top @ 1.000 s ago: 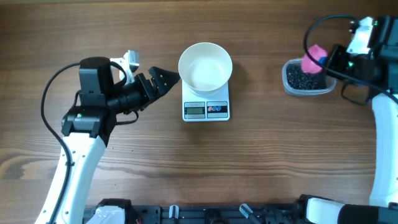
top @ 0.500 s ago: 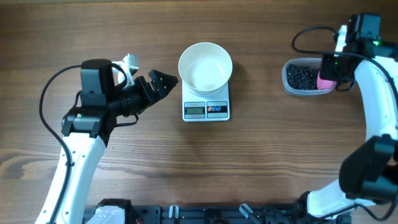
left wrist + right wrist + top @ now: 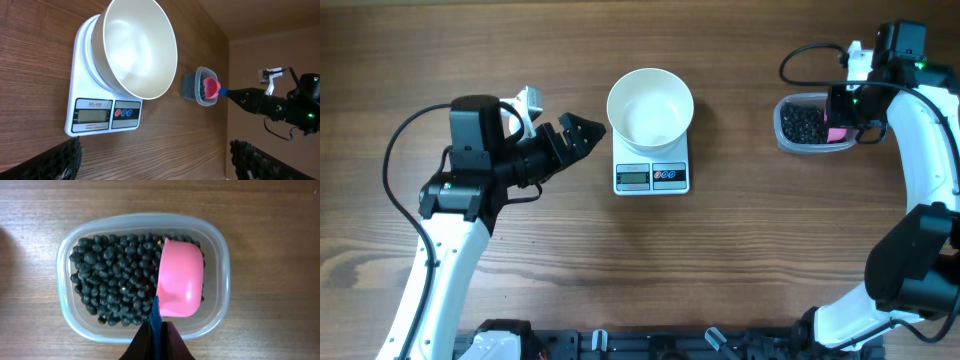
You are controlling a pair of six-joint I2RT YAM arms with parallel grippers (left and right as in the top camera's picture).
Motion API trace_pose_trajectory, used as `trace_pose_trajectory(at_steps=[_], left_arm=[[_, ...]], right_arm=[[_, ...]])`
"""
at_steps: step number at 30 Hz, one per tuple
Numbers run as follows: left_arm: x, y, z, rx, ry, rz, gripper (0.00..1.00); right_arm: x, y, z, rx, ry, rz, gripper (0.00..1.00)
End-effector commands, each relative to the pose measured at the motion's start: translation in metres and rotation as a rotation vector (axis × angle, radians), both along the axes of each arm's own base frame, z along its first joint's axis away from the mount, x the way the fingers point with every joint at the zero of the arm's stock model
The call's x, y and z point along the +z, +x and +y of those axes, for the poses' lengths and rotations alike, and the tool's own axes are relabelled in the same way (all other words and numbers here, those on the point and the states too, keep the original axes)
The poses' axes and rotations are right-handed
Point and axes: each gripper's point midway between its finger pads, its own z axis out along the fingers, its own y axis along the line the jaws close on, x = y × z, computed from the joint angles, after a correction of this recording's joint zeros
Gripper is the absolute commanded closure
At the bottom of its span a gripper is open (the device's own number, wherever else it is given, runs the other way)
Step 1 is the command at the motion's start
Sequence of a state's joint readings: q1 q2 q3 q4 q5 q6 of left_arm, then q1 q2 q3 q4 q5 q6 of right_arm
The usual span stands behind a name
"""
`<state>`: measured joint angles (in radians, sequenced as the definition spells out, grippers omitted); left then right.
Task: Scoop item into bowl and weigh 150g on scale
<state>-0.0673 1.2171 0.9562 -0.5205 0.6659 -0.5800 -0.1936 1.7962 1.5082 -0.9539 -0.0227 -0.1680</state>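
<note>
The task stands at its very beginning, as far as can be judged: the white bowl (image 3: 650,107) already sits on the scale (image 3: 652,176) just above the middle of the overhead frame, yet its inside is bare and white, with not one piece of the item in it. The scale's display faces the lower edge of the frame, but its figures are too small to read. All of the item (image 3: 115,280), the shiny black beans, lies in the clear tub (image 3: 782,128) at the upper right of the overhead frame, well apart from the bowl. The right gripper (image 3: 157,339) is closed tight on the thin blue handle of the pink scoop (image 3: 181,277), which rests inside the tub's right half among the beans. Only a smooth pink surface faces the wrist camera, so whether the scoop holds any beans cannot be told. The left gripper (image 3: 588,135) stands left of the scale with its jaws spread fully wide and nothing between them, pointing towards the bowl without touching it; in its own wrist view the two dark fingers sit at the bottom corners with bare tabletop (image 3: 770,250) between them. What is done, then, is the setting-up and the grasp of the scoop. What is left appears to be nearly everything else: filling the scoop, carrying it leftwards over the tabletop to the bowl, tipping it in, and repeating until the scale shows the wanted weight.
</note>
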Motion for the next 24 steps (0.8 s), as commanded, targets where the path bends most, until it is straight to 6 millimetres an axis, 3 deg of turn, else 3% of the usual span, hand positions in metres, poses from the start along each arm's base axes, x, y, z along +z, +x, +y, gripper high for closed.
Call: trace_pose_trajectory(at_steps=[1,5,9,16,20,24], left_arm=[[0.005,0.001,0.0,-0.011,0.02,-0.035,0.0],[0.005,0.001,0.001,-0.008,0.023,-0.035,0.0],[0.005,0.001,0.001,-0.008,0.022,-0.035,0.0],[0.004,0.0,0.001,-0.008,0.022,-0.03,0.0],[0.004,0.0,0.001,-0.008,0.023,-0.028,0.0],[0.004,0.0,0.001,-0.008,0.023,-0.027,0.0]], right_arm=[[-0.006,0.015,0.007,0.058,0.031,-0.03,0.95],[-0.012,0.017,0.006,0.053,0.034,-0.029,0.95],[-0.034,-0.002,0.01,-0.043,0.085,0.061,0.95],[-0.024,0.011,0.038,0.0,0.312,-0.015,0.95],[-0.027,-0.008,0.03,-0.03,0.346,0.052,0.96],[-0.027,-0.009,0.018,-0.014,0.332,0.04,0.96]])
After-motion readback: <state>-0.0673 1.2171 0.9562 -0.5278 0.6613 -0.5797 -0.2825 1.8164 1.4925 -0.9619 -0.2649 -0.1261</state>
